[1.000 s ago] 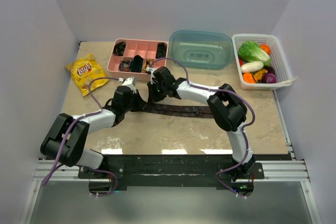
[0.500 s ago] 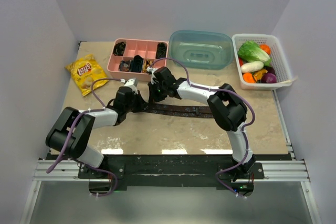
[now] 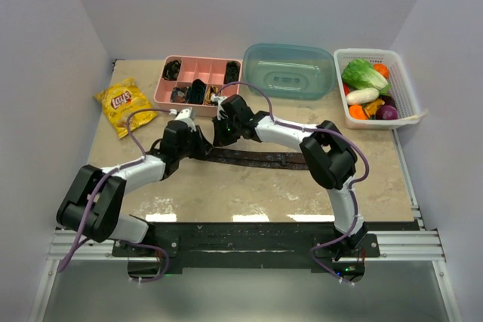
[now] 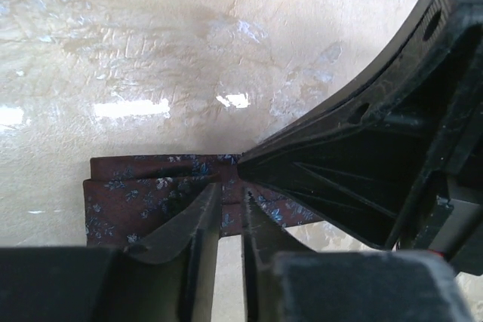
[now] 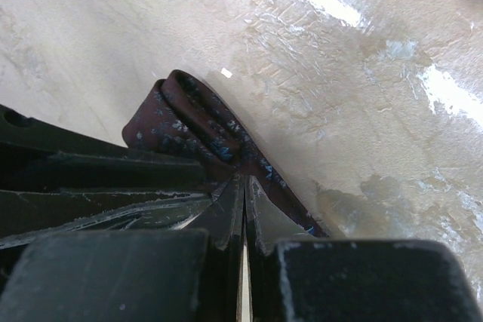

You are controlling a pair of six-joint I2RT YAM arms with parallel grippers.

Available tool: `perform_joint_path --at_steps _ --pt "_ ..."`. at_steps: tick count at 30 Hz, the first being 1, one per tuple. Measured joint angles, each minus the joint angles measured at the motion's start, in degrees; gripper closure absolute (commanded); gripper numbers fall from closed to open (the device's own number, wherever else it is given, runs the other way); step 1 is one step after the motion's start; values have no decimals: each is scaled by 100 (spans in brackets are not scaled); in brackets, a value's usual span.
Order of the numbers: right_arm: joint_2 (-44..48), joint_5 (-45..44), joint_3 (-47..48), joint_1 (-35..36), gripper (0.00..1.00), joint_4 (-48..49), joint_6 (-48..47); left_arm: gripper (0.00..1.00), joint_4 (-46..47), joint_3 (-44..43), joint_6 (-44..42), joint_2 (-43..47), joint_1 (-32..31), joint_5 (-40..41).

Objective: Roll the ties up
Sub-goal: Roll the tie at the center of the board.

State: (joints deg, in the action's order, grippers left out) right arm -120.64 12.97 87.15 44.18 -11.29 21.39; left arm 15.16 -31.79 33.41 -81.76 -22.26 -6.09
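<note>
The tie [image 3: 264,159] is a dark maroon strip lying flat across the middle of the table, its left end folded over under both grippers. In the left wrist view the folded end [image 4: 143,194] shows small blue flowers. My left gripper [image 3: 198,143] is open by a narrow gap [image 4: 230,200], its tips just over the fold's edge and bare table showing between the fingers. My right gripper [image 3: 221,137] is shut, its tips [image 5: 245,180] pressed down on the tie [image 5: 185,115] beside the fold. Its black body [image 4: 362,164] fills the right of the left wrist view.
A pink divided tray [image 3: 198,58] holding dark coils stands at the back left. A yellow chip bag [image 3: 123,103] lies left of it. A teal plastic lid [image 3: 290,70] and a white basket [image 3: 370,51] of vegetables stand at the back right.
My left gripper's jaws closed and then parted slightly again, and the left arm's elbow swung right and back. The right gripper and the tie stay where they were.
</note>
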Motion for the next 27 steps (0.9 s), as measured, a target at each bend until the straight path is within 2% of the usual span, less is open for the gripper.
perform_joint_path --at_steps 5,7,12,15,20,27 --pt "35 2 0 2 100 2 0 59 -199 -79 -20 227 74 74" --pt "35 4 2 7 100 -2 0 51 -267 -83 -20 328 208 68" --pt "35 11 37 39 100 -4 2 33 -323 -74 -7 549 861 -258" --pt "35 28 79 70 100 -4 2 26 -236 2 4 654 1353 -656" --pt "35 133 133 118 100 17 7 22 -11 308 57 645 1963 -1421" --pt "0 177 284 168 100 15 4 21 564 710 297 208 2188 -2275"
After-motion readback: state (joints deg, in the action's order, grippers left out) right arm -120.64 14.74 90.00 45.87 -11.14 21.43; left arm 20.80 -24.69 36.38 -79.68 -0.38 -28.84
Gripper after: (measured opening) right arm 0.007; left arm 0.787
